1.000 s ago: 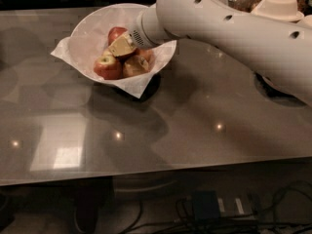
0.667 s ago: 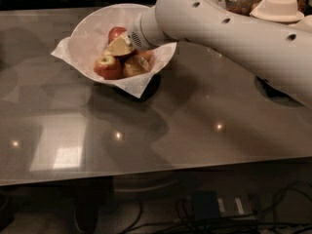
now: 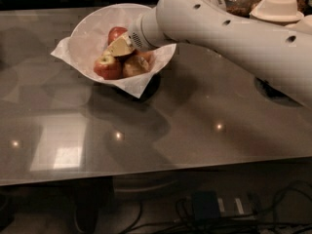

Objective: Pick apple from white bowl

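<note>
You've got the apple (image 3: 116,33) in the white bowl (image 3: 86,35), at 12 o'clock of the fruit pile, w/ yellower apples (image 3: 108,66) at 6 o'clock of it. Gripper (image 3: 122,47) is inside the bowl, just at 5 o'clock of the apple; can't tell its grip state. Arm (image 3: 229,30) comes in from 3 o'clock. Bowl sits on the counter (image 3: 195,116); stacked plates (image 3: 278,9) well apart at 2 o'clock.

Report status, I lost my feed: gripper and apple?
Gripper low inside white bowl, among the fruit. Deep red apple at bowl's back, just beside gripper. Two other apples crowd the front.
</note>
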